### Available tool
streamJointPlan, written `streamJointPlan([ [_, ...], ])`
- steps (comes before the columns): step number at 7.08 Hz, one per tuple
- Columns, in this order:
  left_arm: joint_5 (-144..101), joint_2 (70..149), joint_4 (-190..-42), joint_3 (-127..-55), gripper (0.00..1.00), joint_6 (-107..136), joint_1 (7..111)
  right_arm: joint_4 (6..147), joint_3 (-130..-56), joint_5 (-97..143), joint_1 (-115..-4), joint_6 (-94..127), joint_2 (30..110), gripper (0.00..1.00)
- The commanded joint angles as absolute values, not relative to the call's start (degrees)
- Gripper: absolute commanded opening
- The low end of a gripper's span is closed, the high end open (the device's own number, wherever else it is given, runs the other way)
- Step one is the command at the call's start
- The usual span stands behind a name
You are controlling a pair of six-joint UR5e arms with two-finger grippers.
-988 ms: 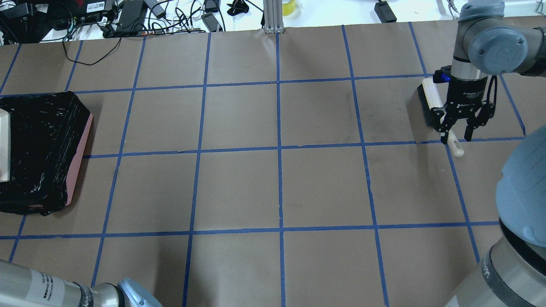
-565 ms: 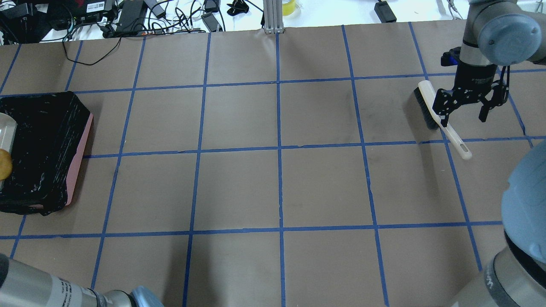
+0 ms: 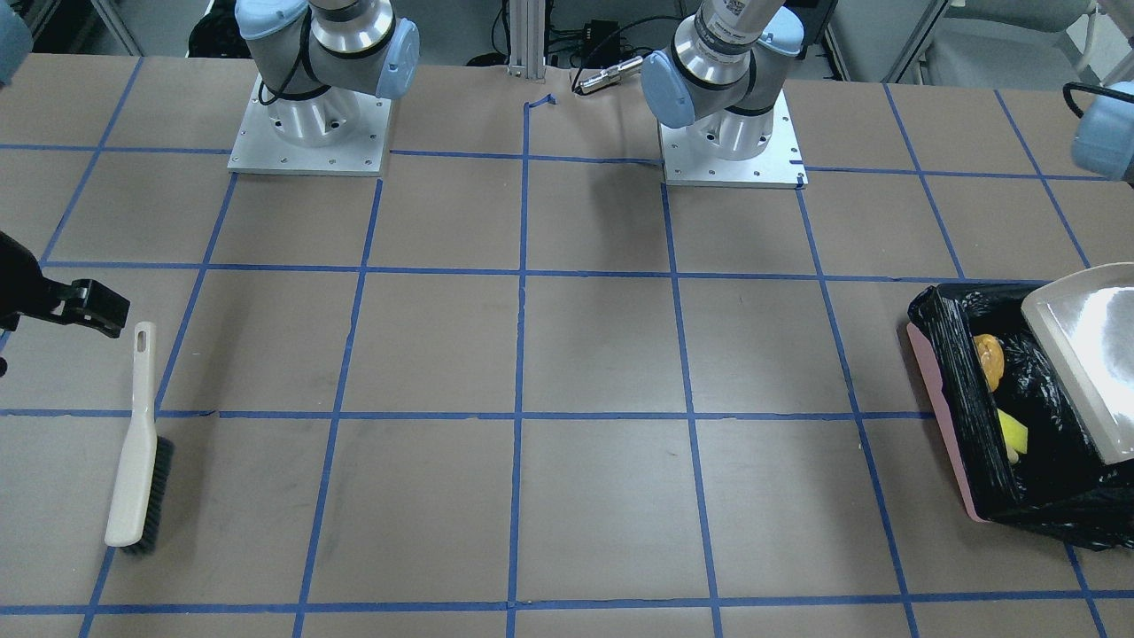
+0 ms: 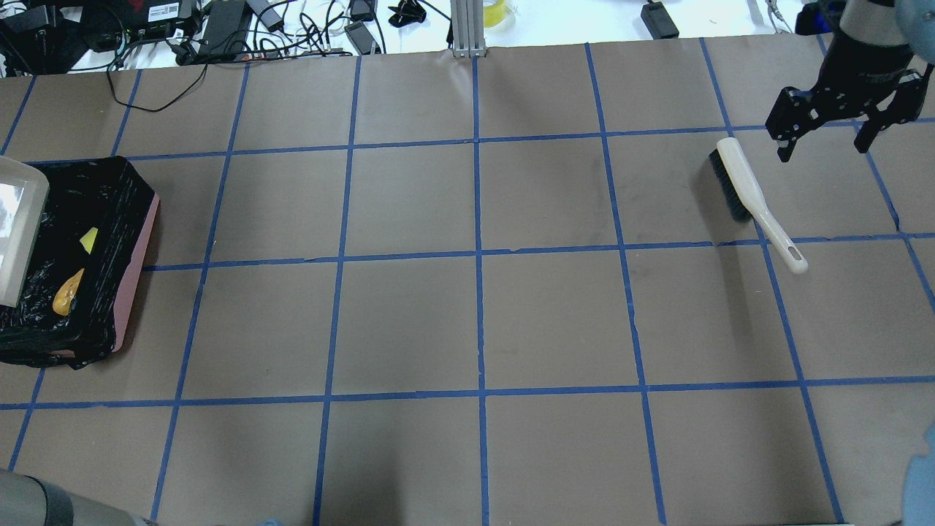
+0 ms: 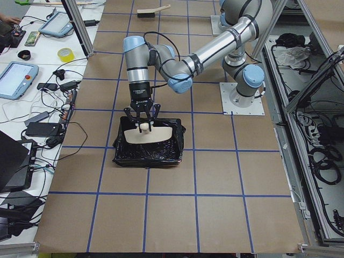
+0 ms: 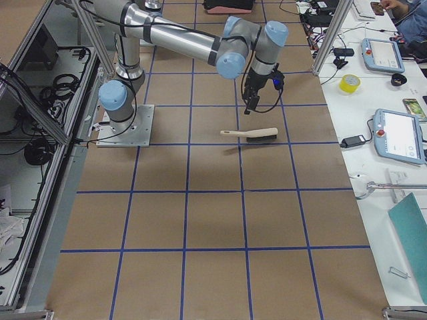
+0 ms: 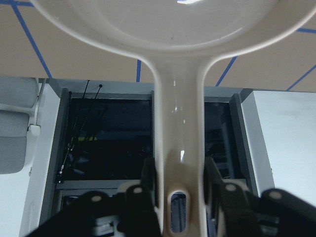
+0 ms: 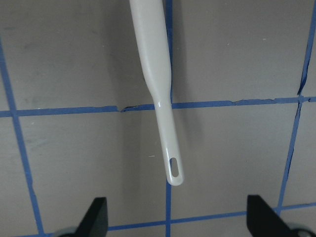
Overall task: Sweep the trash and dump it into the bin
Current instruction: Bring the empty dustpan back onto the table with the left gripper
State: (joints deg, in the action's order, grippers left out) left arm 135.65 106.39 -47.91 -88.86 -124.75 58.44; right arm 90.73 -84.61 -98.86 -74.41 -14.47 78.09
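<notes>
The bin (image 4: 109,219), a pinkish box lined with a black bag, stands at the table's left end and also shows in the front view (image 3: 952,416). In it lie the green-and-yellow sponge wedge (image 4: 89,239) (image 3: 1013,434) and one orange-golden piece (image 4: 67,292) (image 3: 989,359); I cannot tell whether that piece is the lump or the bread, and the third item is hidden. My left gripper (image 7: 173,190) (image 5: 141,115) is shut on the handle of the beige dustpan (image 4: 18,234) (image 3: 1085,354), which is tilted over the bin. My right gripper (image 4: 824,150) (image 8: 177,217) is open and empty above the brush (image 4: 752,197) (image 8: 158,89).
The white brush with black bristles lies flat on the table at the far right (image 3: 133,461) (image 6: 250,135). Cables and power bricks (image 4: 219,29) lie beyond the table's far edge. A metal post (image 4: 467,29) stands at the far edge's middle.
The dustpan has tipped over the bin and the trash now lies on the black bag. My right gripper has moved away from the brush handle, toward the far right corner; the brush stays put.
</notes>
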Motion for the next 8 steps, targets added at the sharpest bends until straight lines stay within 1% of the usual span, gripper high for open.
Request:
streamJointPlan([
  [1, 123.1, 104.8, -52.4, -87.7, 0.0, -129.2, 56.5, 88.7, -84.8, -91.8, -77.6, -13.8, 85.4, 0.97],
  [2, 111.4, 104.5, -61.4, -85.6, 0.0, -129.2, 52.7, 88.7, -85.2, -90.8, -82.0, -12.8, 87.9, 0.99],
  [4, 97.6, 104.3, -72.7, -83.4, 0.0, -128.8, 52.1, 85.2, -85.6, -91.6, -90.8, -0.5, 89.7, 1.0],
  [5, 94.6, 105.4, -75.3, -83.3, 0.0, -125.1, 53.8, 85.0, -85.6, -90.6, -92.6, 0.2, 90.1, 1.0],
  [6, 91.6, 105.6, -77.1, -83.3, 0.0, -123.2, 58.3, 85.9, -85.2, -90.7, -92.7, -0.3, 90.2, 1.0],
  [7, 89.6, 107.0, -77.3, -83.4, 0.0, -116.6, 63.1, 87.2, -85.6, -90.6, -92.9, -1.1, 90.9, 1.0],
  [8, 85.7, 109.6, -77.1, -83.4, 0.0, -108.0, 65.3, 87.4, -85.7, -90.7, -92.9, -1.2, 91.4, 1.0],
])
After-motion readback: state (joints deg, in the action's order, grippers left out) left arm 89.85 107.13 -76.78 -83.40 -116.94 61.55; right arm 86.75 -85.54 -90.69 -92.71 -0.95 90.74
